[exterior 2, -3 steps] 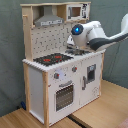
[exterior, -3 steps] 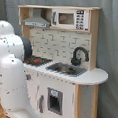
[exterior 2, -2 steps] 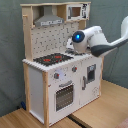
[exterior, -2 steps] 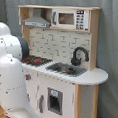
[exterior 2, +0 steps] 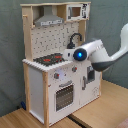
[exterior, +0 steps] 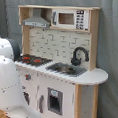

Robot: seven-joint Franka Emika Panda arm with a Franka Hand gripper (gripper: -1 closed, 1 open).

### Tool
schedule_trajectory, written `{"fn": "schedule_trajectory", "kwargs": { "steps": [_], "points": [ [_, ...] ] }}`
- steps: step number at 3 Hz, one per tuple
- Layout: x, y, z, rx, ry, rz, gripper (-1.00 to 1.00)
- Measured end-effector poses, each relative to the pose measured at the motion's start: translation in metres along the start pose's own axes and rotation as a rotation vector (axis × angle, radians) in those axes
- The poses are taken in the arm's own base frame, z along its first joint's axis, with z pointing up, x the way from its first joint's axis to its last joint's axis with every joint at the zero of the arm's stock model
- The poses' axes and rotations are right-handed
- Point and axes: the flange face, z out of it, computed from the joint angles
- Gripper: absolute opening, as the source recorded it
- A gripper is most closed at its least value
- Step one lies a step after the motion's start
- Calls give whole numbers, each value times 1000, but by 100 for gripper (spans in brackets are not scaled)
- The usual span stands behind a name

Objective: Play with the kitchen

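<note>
we cannot tell the gripper's state, its fingers hidden behind the white arm reaching in from the second exterior view's right in front of the kitchen, which stands on wooden tabletops.

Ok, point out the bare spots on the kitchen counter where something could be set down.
The rounded counter end right of the tap and sink is bare in the first exterior view. The hob takes the counter's other end.
</note>
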Motion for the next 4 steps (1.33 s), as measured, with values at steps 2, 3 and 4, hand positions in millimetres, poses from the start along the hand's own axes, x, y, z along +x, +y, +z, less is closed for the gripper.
{"fn": "schedule_trajectory", "kwargs": {
  "steps": [2, 3, 4],
  "points": [
    [49, -23, -19, -215, 45, -126, 100],
    [69, -29, -22, -313, 72, -179, 100],
    [85, -33, -26, -413, 116, -210, 100]
  ]
}}
